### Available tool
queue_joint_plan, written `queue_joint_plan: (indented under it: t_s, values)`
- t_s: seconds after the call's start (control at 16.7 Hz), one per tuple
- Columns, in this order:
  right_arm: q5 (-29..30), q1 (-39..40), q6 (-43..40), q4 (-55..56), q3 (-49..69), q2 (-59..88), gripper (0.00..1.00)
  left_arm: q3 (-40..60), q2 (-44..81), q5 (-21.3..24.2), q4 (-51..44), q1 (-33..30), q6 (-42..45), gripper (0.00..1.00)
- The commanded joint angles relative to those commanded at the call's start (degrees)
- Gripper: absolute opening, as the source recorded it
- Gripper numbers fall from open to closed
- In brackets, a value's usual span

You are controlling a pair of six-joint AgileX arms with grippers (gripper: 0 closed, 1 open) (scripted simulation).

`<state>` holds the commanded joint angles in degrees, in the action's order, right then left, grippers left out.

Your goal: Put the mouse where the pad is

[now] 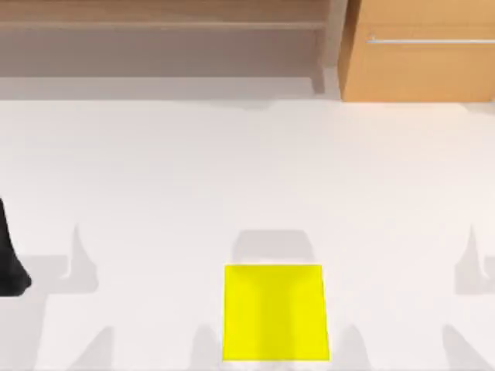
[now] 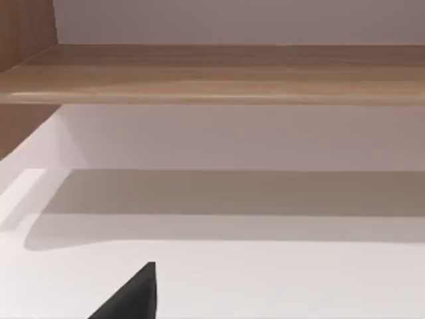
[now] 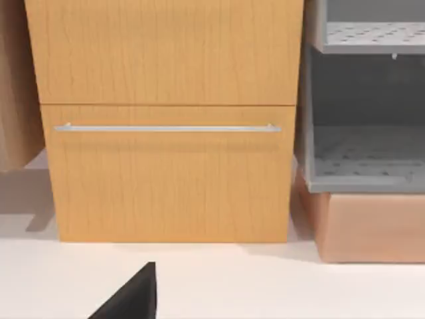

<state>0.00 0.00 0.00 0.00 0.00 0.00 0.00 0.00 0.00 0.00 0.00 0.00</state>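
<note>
A white table [image 1: 247, 178] fills most of the top view, backed by a long wooden shelf [image 1: 162, 23] at the far left and a light wooden cabinet [image 1: 421, 54] with a thin metal handle [image 1: 433, 40] at the far right.

The pad [image 1: 274, 313] lies flat on the table at its near edge, just right of the middle. It is a plain bright yellow square, bare on top, with faint grey shadows crossing it and the table beside it.

Left of the pad and well apart from it, a black part of the left arm [image 1: 11, 259] juts in at the table's left edge, resting low over the white surface. Whether the left gripper's fingers are spread or together I cannot tell. In the left wrist view, 1 dark fingertip [image 2: 133, 296] pokes up over the white table, with the wooden shelf [image 2: 212, 73] running across beyond it and a wide shadow under that shelf.

In the right wrist view, 1 matching dark fingertip [image 3: 133, 296] stands over the table, facing the cabinet [image 3: 166, 119], which has 2 fronts split by a seam with the handle [image 3: 166, 128] just below it. Beside the cabinet sits a grey perforated rack [image 3: 365, 100] on a tan base [image 3: 365, 226]. The state of the right gripper's fingers I cannot tell either.
</note>
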Motion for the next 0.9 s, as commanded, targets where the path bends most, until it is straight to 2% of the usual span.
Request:
queue_joint_plan:
  t_s: [0.18,0.36,0.6,0.9]
  values:
    - [-0.1,0.1,-0.6,-0.4,0.4,0.6,1.0,0.0,0.0,0.0,0.0,0.0,0.0,1.0]
    - [-0.9,1.0,-5.8,-3.9,4.0,5.9,1.0,0.0,0.0,0.0,0.0,0.0,0.0,1.0]
    - [-3.0,2.6,-19.5,-12.9,13.2,21.2,1.0,0.0,0.0,0.0,0.0,0.0,0.0,1.0]
    - [-5.2,2.8,-41.5,-28.4,28.4,48.3,1.0,0.0,0.0,0.0,0.0,0.0,0.0,1.0]
